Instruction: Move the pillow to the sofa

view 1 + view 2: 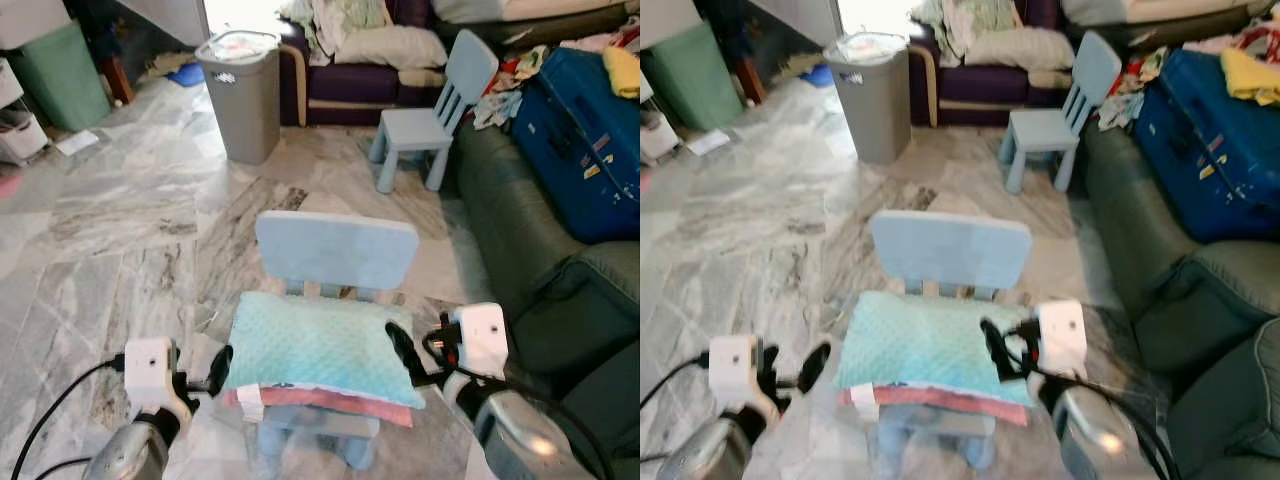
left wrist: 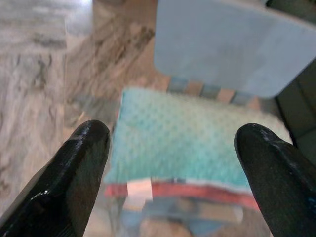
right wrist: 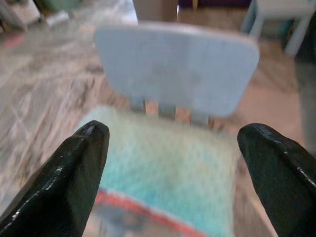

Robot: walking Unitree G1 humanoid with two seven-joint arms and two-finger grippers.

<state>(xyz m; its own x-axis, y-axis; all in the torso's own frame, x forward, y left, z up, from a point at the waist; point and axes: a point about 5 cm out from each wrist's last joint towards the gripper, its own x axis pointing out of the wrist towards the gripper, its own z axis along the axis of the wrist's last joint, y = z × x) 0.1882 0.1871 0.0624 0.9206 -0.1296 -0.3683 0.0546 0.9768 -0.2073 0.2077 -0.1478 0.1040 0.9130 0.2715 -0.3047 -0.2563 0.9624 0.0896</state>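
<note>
While the pillow (image 1: 318, 346) lies on the small chair (image 1: 336, 250), left gripper (image 2: 173, 173) and right gripper (image 3: 177, 173) flank it (fingers spread).

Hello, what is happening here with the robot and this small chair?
The robot stands before a small blue chair with a turquoise pillow on its seat. The left gripper and right gripper are open, one at each end of the pillow, not lifting it yet. The dark sofa is on its right.
</note>
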